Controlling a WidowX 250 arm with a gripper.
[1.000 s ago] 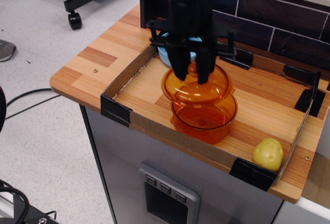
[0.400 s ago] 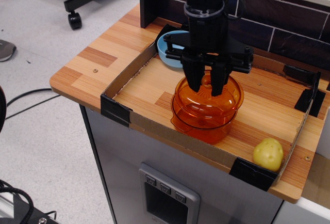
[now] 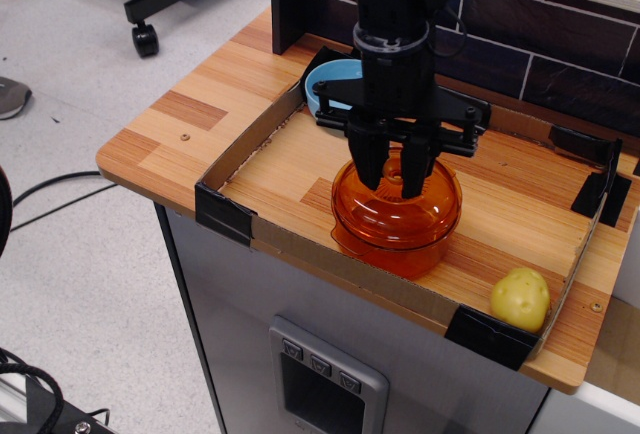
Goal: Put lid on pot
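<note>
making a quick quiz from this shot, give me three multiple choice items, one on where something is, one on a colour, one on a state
1. Where is the potato?
A. near front right corner of the tray
B. inside the pot
C. in the blue bowl

2. What colour is the bowl behind the pot?
A. red
B. light blue
C. green

3. Where is the lid?
A. flat on the tray beside the pot
B. on top of the pot
C. in the bowl

Answers:
1 A, the potato lies by the tray's front right corner.
2 B, the bowl is light blue.
3 B, the lid sits on the pot, with the gripper fingers on either side of its knob.
</note>
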